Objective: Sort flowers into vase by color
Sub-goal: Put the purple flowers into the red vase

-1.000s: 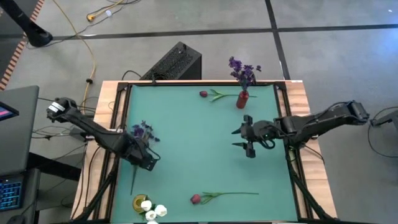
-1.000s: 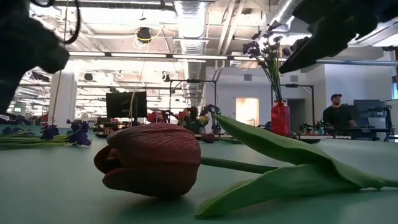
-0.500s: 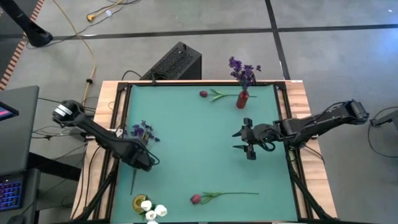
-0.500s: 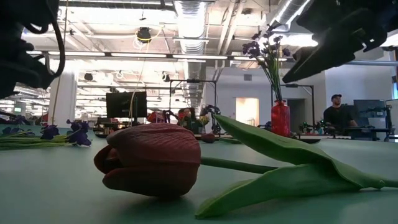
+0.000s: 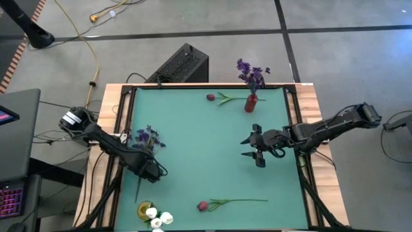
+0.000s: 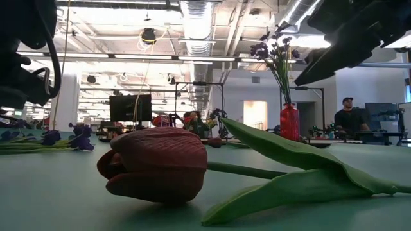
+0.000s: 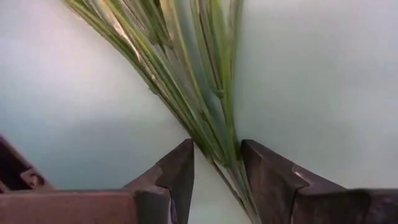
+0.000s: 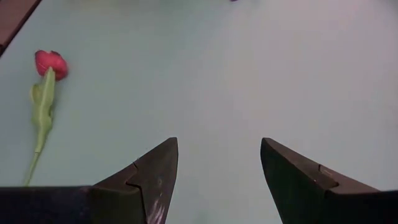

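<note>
Bright, even light; glaring ceiling lamps

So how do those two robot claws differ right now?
The left gripper sits low at the table's left side with its fingers around a bundle of green stems from the purple sprigs. The right gripper hovers over bare mat right of the middle, fingers apart and empty, with a red tulip ahead. Both are dark two-finger claws.
</note>
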Tool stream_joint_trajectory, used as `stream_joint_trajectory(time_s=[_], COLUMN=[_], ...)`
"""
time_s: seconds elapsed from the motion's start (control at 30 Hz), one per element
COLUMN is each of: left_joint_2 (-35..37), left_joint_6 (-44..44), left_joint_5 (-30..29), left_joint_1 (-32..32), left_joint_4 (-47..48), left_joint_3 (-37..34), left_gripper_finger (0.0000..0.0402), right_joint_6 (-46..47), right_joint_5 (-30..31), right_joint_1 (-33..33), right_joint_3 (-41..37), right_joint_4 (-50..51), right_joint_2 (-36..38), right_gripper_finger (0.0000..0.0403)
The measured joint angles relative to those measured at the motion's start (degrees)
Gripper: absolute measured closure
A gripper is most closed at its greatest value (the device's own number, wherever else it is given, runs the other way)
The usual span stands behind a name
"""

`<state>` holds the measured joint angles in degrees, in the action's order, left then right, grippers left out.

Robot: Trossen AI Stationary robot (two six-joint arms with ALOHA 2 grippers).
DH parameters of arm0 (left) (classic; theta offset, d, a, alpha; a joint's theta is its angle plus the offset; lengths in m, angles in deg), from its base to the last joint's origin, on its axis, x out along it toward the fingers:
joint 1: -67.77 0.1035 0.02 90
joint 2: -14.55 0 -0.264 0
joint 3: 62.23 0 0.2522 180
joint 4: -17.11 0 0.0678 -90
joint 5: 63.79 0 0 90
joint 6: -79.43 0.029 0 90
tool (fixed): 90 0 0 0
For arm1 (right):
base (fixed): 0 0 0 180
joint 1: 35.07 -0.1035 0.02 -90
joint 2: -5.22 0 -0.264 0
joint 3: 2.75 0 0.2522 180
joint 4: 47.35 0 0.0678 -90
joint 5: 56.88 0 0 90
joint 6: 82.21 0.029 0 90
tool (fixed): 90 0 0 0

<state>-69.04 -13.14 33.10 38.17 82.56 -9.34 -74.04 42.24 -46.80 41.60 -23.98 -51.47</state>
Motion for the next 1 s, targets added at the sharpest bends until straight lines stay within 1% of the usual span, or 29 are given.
stream_joint_trajectory(time_s=[0.07, 0.13, 0.23, 0.37, 0.4, 0.47, 0.6, 0.7, 0.77, 0.9, 1.0], left_joint_2=[0.00, 0.00, 0.03, 0.08, 0.10, 0.38, 1.66, 3.55, 5.30, 9.21, 12.37], left_joint_6=[0.64, 2.36, 3.63, 5.89, 6.25, 7.20, 9.75, 13.41, 16.62, 25.88, 36.32], left_joint_5=[-0.74, -1.25, -2.75, -5.62, -6.60, -9.18, -16.72, -22.55, -27.62, -38.30, -45.22], left_joint_1=[0.00, 0.00, 0.00, -0.01, 0.00, 0.22, 2.17, 4.14, 5.64, 8.28, 9.56], left_joint_4=[-0.81, -1.37, -2.06, -2.42, -2.38, -2.35, -2.52, -2.37, -2.55, -5.77, -14.58], left_joint_3=[0.00, 0.00, 0.00, 0.08, 0.09, 0.09, 0.01, 0.96, 2.23, 5.11, 6.07], left_gripper_finger=[0.0276, 0.0286, 0.0319, 0.0379, 0.0389, 0.0393, 0.0391, 0.0396, 0.0399, 0.0399, 0.0400], right_joint_6=[1.33, 2.35, 3.24, 4.62, 5.34, 6.54, 9.36, 11.66, 12.93, 14.77, 15.25], right_joint_5=[0.00, 0.00, 0.00, 0.05, 0.09, 0.11, 0.55, 2.34, 3.83, 6.80, 10.78], right_joint_1=[-0.62, -1.48, -2.83, -4.27, -4.57, -5.01, -6.08, -7.40, -8.50, -10.76, -12.10], right_joint_3=[0.00, 0.00, 0.00, 0.02, 0.02, 0.02, 0.04, 0.04, 0.06, 0.07, 0.07], right_joint_4=[0.00, 0.03, 0.02, 0.01, 0.02, 0.02, 0.02, 0.04, 0.04, 0.02, -1.29], right_joint_2=[0.00, 0.00, 0.00, 0.00, 0.00, 0.00, 0.00, 0.00, 0.00, 0.00, 0.00], right_gripper_finger=[0.0148, 0.0148, 0.0148, 0.0148, 0.0148, 0.0148, 0.0148, 0.0148, 0.0148, 0.0148, 0.0148])
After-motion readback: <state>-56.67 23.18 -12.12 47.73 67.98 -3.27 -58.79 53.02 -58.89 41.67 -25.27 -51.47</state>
